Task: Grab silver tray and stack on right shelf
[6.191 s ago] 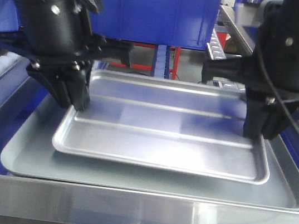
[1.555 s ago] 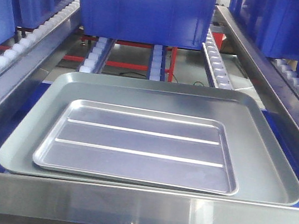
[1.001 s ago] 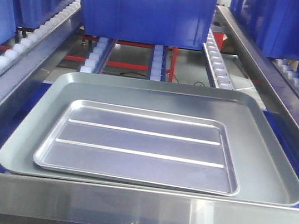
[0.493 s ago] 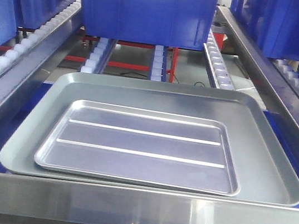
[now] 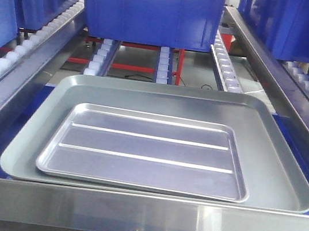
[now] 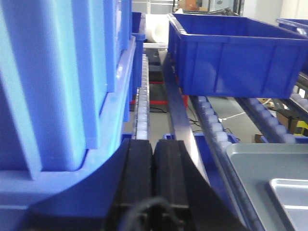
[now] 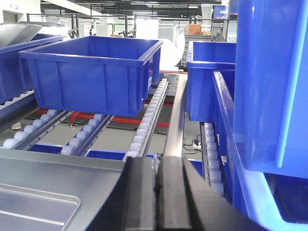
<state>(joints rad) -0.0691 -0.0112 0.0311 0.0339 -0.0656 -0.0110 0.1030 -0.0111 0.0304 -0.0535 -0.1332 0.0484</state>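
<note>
Shiny ribbed metal fills my front view: the shallow rectangular silver tray [image 5: 146, 151] lies flat inside the larger dull grey smooth-floored tray [image 5: 278, 163], on the roller-tracked steel shelf [image 5: 140, 213] just behind its front rail. Six seconds ago both arms stood over the tray's ends; now they are gone from that view and the tray has settled a little nearer the rail, barely shifting over the last second. I judge the stacking done and the arms retreating. My left gripper [image 6: 153, 168] shows its jaws pressed together, empty, beside a blue plastic crate [image 6: 231, 53]. My right gripper [image 7: 157, 185] is likewise closed on nothing.
</note>
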